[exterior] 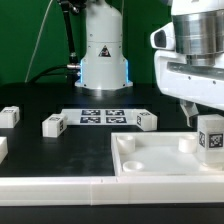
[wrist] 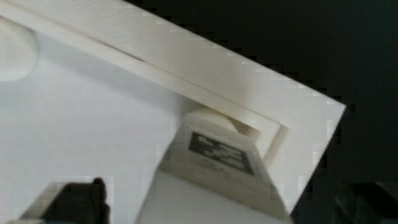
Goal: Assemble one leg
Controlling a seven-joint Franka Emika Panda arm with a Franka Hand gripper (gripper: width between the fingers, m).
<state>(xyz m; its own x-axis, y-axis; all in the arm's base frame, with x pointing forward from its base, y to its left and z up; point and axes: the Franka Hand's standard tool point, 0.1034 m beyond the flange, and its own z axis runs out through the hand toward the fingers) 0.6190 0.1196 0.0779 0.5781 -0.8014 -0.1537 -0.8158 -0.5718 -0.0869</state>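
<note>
The pincer (wrist: pixel 228 203), spread wide and gripping nothing, hangs close by the upright leg (exterior: pixel 210 136) in the white tray's (exterior: pixel 150 182) four-o'clock corner, exterior view.

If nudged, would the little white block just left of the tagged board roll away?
The leg looks boxy and flat-faced, so it would probably slide, not roll. Small plastic: likely light and stiff. Lying low, it seems unlikely to tip.
</note>
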